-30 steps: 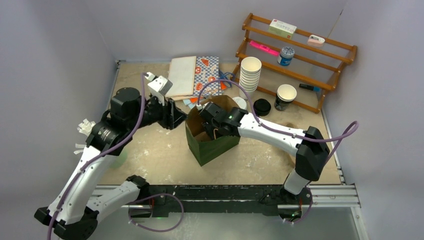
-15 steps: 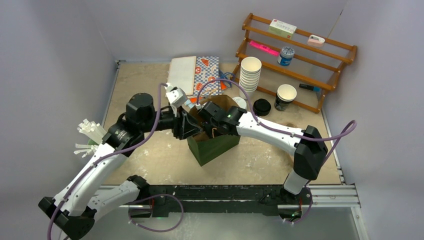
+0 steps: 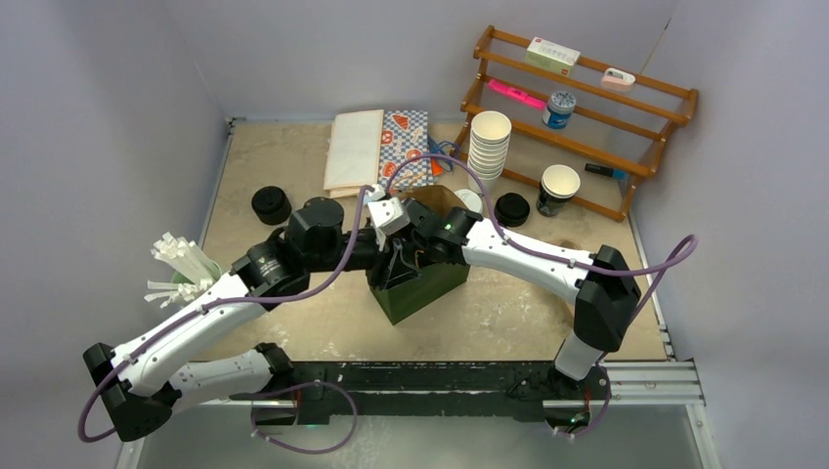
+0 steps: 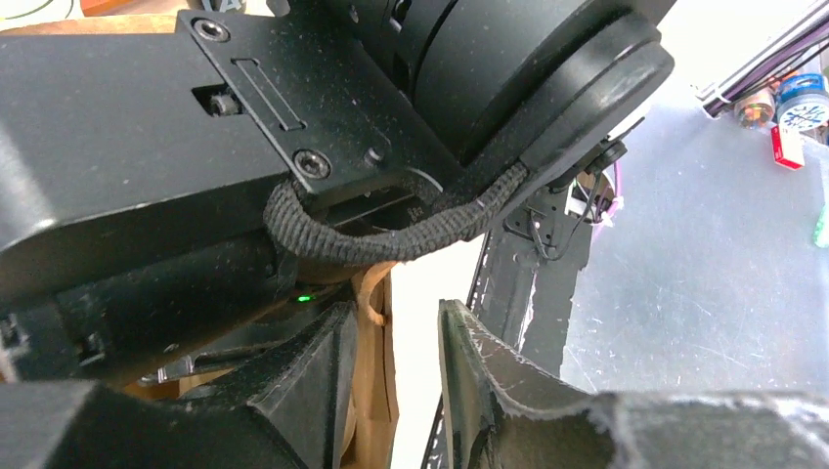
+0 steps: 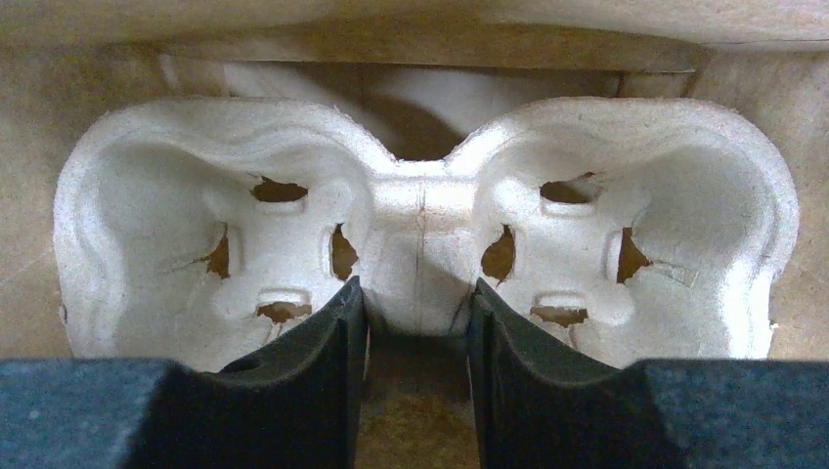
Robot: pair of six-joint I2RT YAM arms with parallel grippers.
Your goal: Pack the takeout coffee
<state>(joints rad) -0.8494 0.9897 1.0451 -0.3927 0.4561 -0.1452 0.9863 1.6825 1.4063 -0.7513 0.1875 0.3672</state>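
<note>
The takeout coffee [image 3: 557, 190], a dark cup with a white top, stands on the table in front of the wooden rack, away from both grippers. A dark green paper bag [image 3: 422, 293] stands open mid-table. My right gripper [image 5: 418, 293] reaches down inside the bag and is shut on the middle ridge of a white pulp cup carrier [image 5: 420, 210]. My left gripper [image 4: 394, 318] is at the bag's left rim [image 3: 394, 262], open, its jaws straddling the brown paper wall [image 4: 376, 391]. That wall lies against the left finger, with a gap to the right one.
A wooden rack [image 3: 626, 83] fills the back right, with a stack of white cups [image 3: 489, 145] in front of it. Black lids lie at the right [image 3: 511, 209] and the left [image 3: 271, 204]. Folded napkins [image 3: 357, 149] lie at the back. White sticks [image 3: 176, 262] stand at the far left.
My left arm swung right from the back left to the bag's rim, and its jaws narrowed around the paper wall. A black lid it covered now shows. The right arm stayed put.
</note>
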